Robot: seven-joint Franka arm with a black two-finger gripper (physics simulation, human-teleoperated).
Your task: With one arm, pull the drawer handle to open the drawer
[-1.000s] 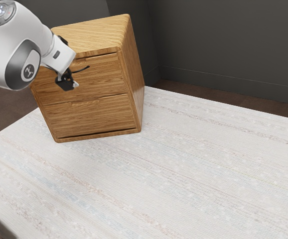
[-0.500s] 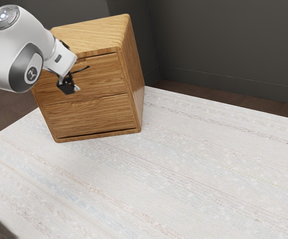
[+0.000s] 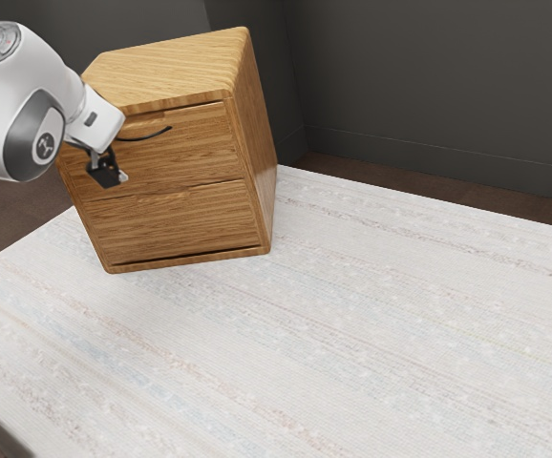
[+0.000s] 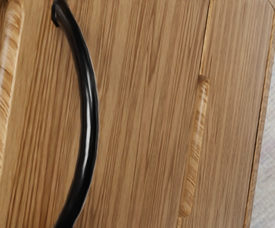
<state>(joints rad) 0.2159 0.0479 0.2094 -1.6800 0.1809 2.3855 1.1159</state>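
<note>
A wooden cabinet (image 3: 252,134) with two drawers stands at the back of the table, toward the exterior view's left. The top drawer (image 3: 195,148) carries a thin black curved handle (image 3: 147,135). My gripper (image 3: 107,176) hangs in front of the top drawer's left part, just left of and below the handle's left end, apart from it. In the wrist view the black handle (image 4: 87,118) arcs close across the top drawer front (image 4: 142,95), with the lower drawer front (image 4: 232,95) beyond it. The top drawer front looks about level with the cabinet face.
The pale woven-looking table top (image 3: 352,315) stretches wide in front of the cabinet and toward the exterior view's right. Dark walls and floor (image 3: 429,86) lie behind. My white arm (image 3: 28,114) covers the cabinet's left edge.
My hand has slid toward the exterior view's left and slightly down, off the handle's left end. More of the handle now shows. The cabinet and drawer look unmoved.
</note>
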